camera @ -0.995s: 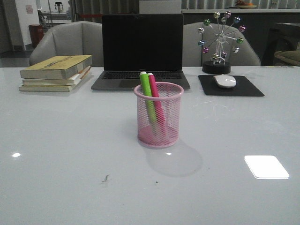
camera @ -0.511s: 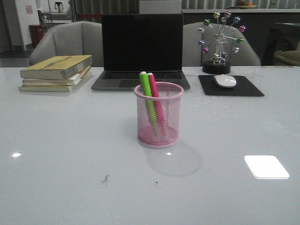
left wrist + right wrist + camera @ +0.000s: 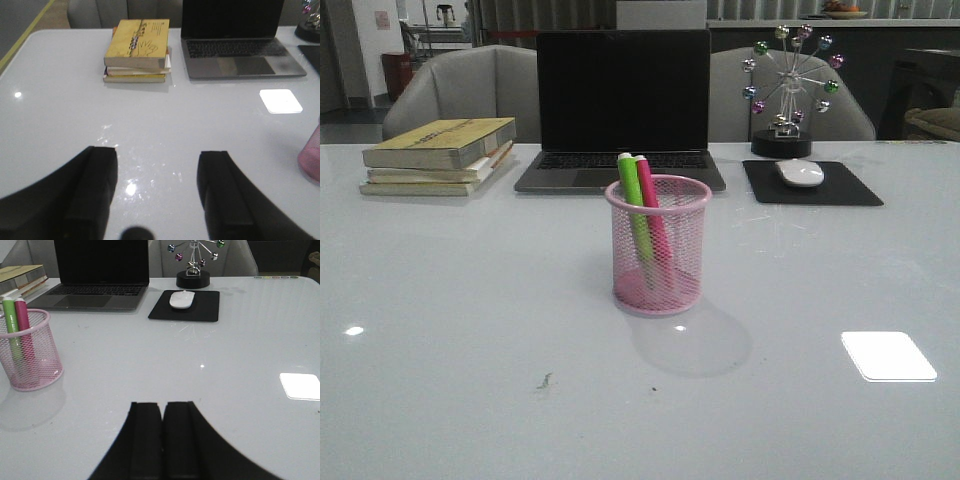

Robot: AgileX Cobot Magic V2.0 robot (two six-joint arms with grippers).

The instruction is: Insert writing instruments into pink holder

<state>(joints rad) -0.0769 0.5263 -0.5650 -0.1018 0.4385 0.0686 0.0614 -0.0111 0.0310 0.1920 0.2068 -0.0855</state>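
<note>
The pink wire-mesh holder [image 3: 658, 245] stands upright at the table's middle. A green marker [image 3: 634, 200] and a pink marker [image 3: 653, 215] lean inside it, their capped tops above the rim. In the right wrist view the holder [image 3: 31, 352] sits off to one side with the green marker [image 3: 12, 322] and the pink marker [image 3: 23, 322] in it, well apart from my right gripper [image 3: 162, 407], which is shut on nothing. My left gripper [image 3: 158, 155] is open over bare table, and only an edge of the holder [image 3: 311, 157] shows there. Neither gripper appears in the front view.
An open laptop [image 3: 623, 105] stands behind the holder. A stack of books [image 3: 440, 155] lies at the back left. A white mouse [image 3: 801, 172] rests on a black pad [image 3: 810, 184] at the back right, with a ball ornament [image 3: 788, 90] behind it.
</note>
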